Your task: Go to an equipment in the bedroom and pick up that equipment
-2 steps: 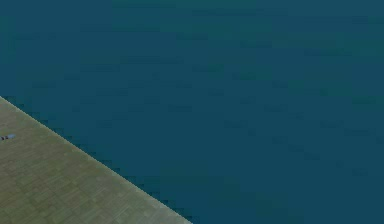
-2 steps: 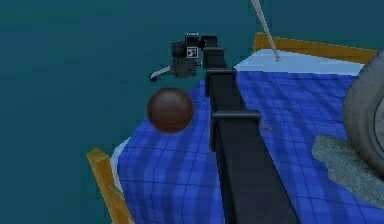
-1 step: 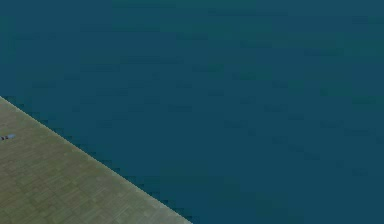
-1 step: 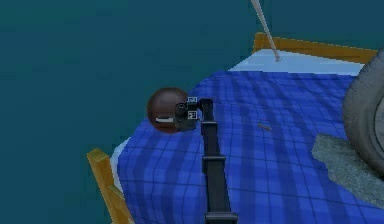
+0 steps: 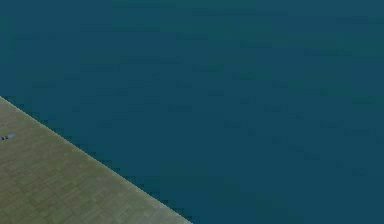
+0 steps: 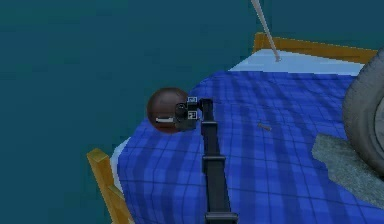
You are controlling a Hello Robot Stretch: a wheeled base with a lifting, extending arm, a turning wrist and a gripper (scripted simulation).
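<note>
1. Floor (image 5: 60, 180) takes up the forward view's lower left corner. A teal wall (image 5: 240, 90) stands close ahead across the remainder. Judgement: little room is left for forward travel, and driving on risks contact between base and wall.
2. Bed frame (image 6: 105, 182): a wooden corner shows at the arm side view's lower left. A blue checked blanket (image 6: 260, 130) covers the bed to its right.
3. Ball (image 6: 162, 105): dark reddish-brown with a pale band. It rests on the blanket near the bed's left-hand edge and is taken to be the equipment named in the task.
4. End effector (image 6: 180, 110): located at the ball's right side, at the far end of the arm (image 6: 212, 170).
   - Contact with the ball cannot be determined.
   - The position of the fingers cannot be determined.
   - Because the ball lies on the bed at the end effector, it cannot be determined whether anything is held.
5. Hazard: the ball is round and close to the edge. A push from the right without a secure hold would likely roll it leftward off the bed.
6. Hazard: the arm runs low over the blanket. Lowering it further could drag the fabric and shift the ball.
7. Clearance:
   - Open blanket lies right of the arm.
   - A grey-green cloth (image 6: 345, 165) and a tyre (image 6: 368, 100) sit at the right edge, well apart from the arm.
   - The headboard (image 6: 310, 47) is farther out.
   - The space straight above the ball appears free for lifting.
</note>
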